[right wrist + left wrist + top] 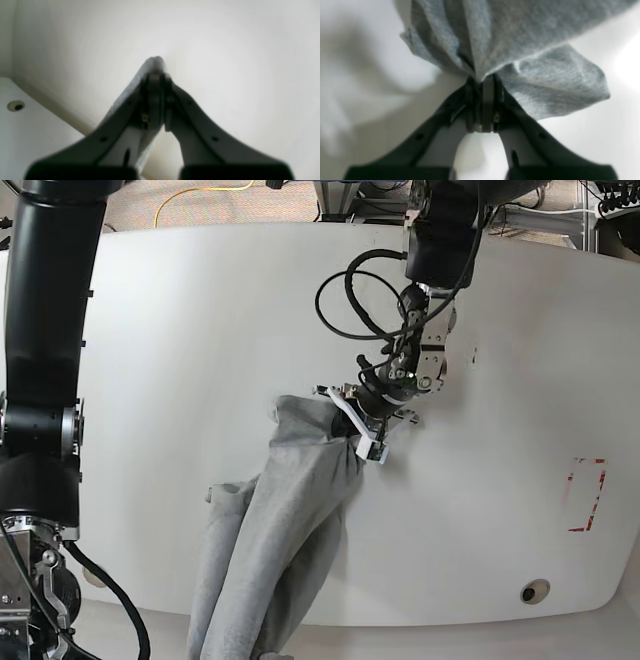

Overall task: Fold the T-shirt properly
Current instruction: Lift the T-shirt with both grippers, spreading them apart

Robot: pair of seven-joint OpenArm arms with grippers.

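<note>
So the left gripper (483, 82) is pinched tight on a bunched corner of the T-shirt (290, 510), jaws pressed together with grey cloth fanning out above them, presumably to drag it up and open it flat. From that pinch the shirt trails toward 7 o'clock across the white table (200, 330), long and rumpled, with its other end held up high. The right gripper (156, 75) is clamped on a thin grey edge, probably shirt too.
</note>
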